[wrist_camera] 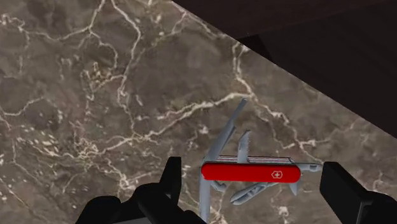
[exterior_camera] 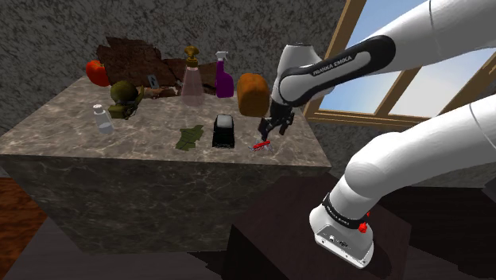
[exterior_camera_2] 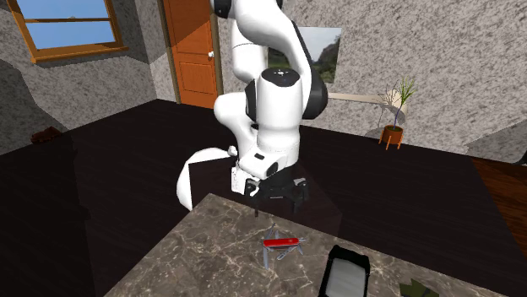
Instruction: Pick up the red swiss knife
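our white arm (exterior_camera: 413, 151) rises from the shoulder view's lower right, bends high and reaches left, its wrist turned downward. our black gripper (exterior_camera: 269, 134) hangs low, pointing down, with its fingers (wrist_camera: 167, 181) spread wide apart and clasping nothing.

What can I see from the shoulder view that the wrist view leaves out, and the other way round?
The shoulder view adds the surroundings: the white arm, a purple spray bottle, a black boxy object and a window. The wrist view adds close detail: the white cross emblem on the red knife and its grey blades fanned out. Both share the marble table, the knife lying on it, and the black hand just above it, open.
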